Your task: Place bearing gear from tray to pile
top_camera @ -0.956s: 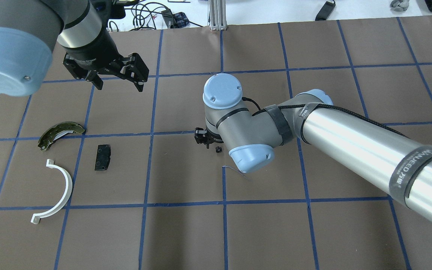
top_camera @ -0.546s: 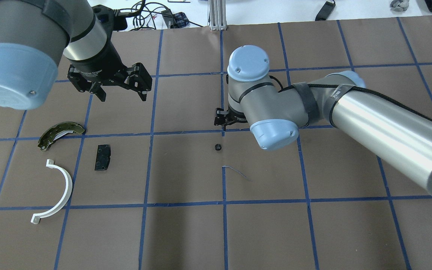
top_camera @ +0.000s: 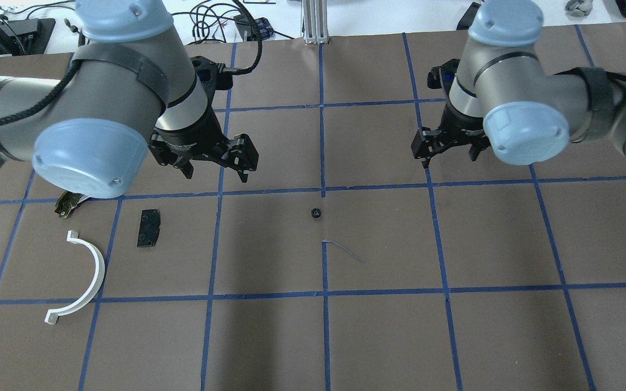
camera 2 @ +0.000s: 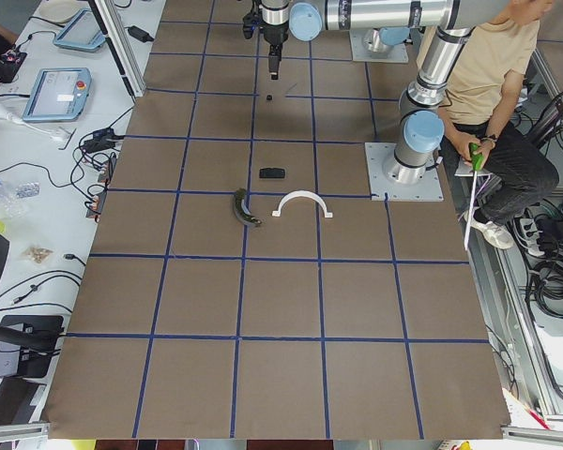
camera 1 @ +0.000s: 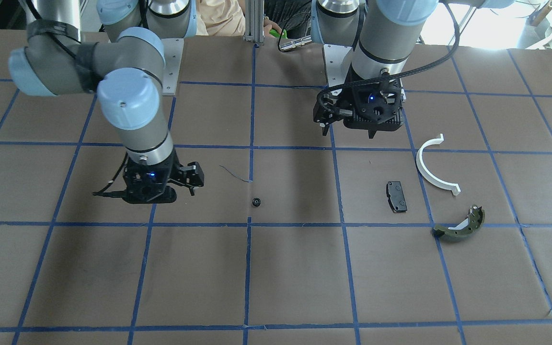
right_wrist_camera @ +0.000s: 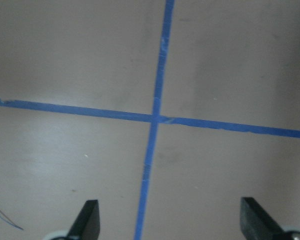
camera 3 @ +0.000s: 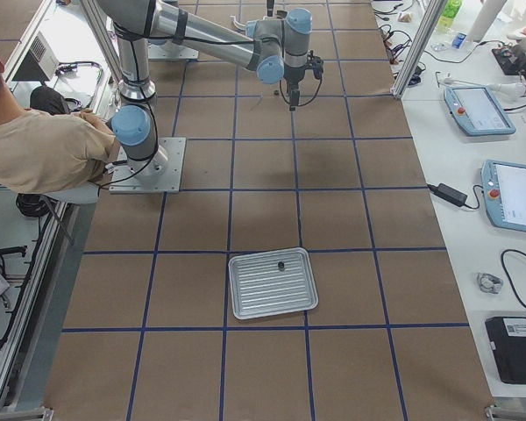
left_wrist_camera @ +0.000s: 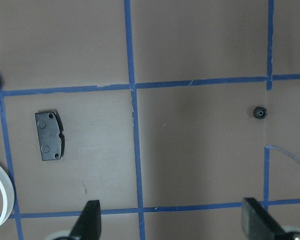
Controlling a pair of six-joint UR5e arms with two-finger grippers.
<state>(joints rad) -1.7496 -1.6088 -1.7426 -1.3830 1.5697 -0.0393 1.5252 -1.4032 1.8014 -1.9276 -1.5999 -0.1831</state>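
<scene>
Bearing gear [top_camera: 316, 213] lies by itself on the table [top_camera: 378, 336], just below a crossing of blue tape lines near the middle, with neither gripper touching it. The left gripper [top_camera: 216, 175] hangs above the table with its jaws spread wide and nothing between them. In its wrist view the gear sits off to the right and the black rectangular plate [top_camera: 149, 228] to the left. The right gripper [top_camera: 449, 157] hovers over bare paper, equally wide open and empty. Beyond the plate lie the white half-ring [top_camera: 93, 271] and the olive brake shoe [camera 1: 460, 225], all three well apart from the gear. The tray [camera 3: 231, 289] sits at the table's far right end.
</scene>
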